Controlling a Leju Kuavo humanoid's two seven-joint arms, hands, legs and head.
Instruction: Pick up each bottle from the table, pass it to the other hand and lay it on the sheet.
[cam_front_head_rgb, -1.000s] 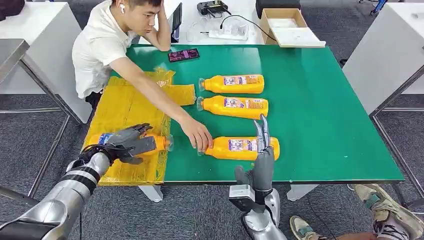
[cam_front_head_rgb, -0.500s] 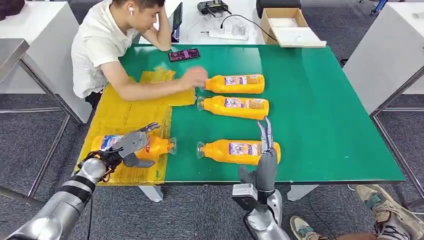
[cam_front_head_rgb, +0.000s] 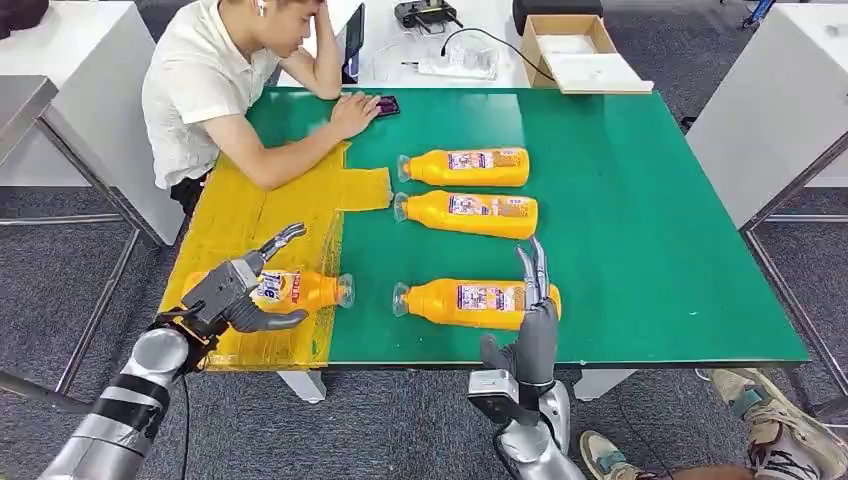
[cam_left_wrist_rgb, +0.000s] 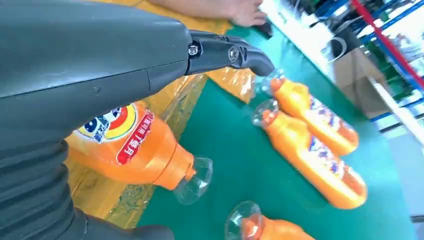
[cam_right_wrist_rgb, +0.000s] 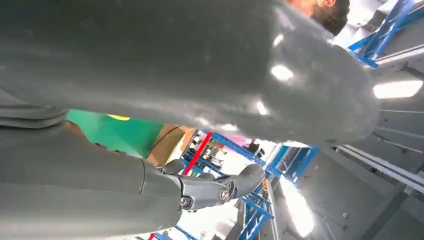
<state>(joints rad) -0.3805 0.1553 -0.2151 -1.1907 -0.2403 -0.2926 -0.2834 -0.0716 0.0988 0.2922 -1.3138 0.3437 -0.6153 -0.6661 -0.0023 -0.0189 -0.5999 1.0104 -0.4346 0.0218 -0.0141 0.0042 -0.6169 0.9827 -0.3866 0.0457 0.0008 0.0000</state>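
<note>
An orange bottle (cam_front_head_rgb: 300, 290) (cam_left_wrist_rgb: 135, 150) lies on its side on the yellow sheet (cam_front_head_rgb: 260, 215), cap toward the green table. My left hand (cam_front_head_rgb: 235, 290) (cam_left_wrist_rgb: 75, 65) hovers at the bottle's base end with its fingers spread, holding nothing. Three more orange bottles lie on the table: a far one (cam_front_head_rgb: 465, 167), a middle one (cam_front_head_rgb: 468, 213) and a near one (cam_front_head_rgb: 470, 300). At the table's front edge my right hand (cam_front_head_rgb: 535, 320) (cam_right_wrist_rgb: 150, 75) stands with straight fingers pointing up, just in front of the near bottle's base and empty.
A person sits at the table's far left corner, forearm on the sheet and one hand (cam_front_head_rgb: 355, 112) on a phone. The green table (cam_front_head_rgb: 650, 230) has bare room on its right half. White tables with a cardboard box (cam_front_head_rgb: 575, 55) stand behind.
My left hand has risen above the bottle on the sheet with fingers spread. The person's arm has pulled away from the near bottle to the phone. My right hand barely moved.
</note>
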